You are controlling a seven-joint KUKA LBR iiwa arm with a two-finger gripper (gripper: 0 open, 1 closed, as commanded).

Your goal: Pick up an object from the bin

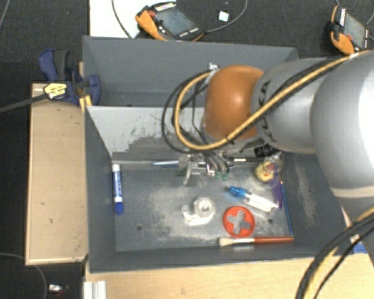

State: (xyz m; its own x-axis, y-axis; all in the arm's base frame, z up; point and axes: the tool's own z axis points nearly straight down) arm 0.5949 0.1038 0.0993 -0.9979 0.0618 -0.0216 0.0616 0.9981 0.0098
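Presently the gripper (202,167) sits near the back wall of the bin (146,220), above a white plastic piece (198,212); its grip state cannot be determined.

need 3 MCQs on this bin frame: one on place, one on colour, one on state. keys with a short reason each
1. Where does the marker lie in the bin?
A. along the left wall
B. against the right wall
C. in the middle of the floor

2. What colour is the round disc with the cross on it?
A. green
B. red
C. white

3. How is the brush placed?
A. upright in a corner
B. lifted off the floor
C. flat along the near wall

Key:
1 A: the marker lies lengthwise beside the left wall.
2 B: the disc is red with a grey cross.
3 C: the brush lies flat at the foot of the near wall.
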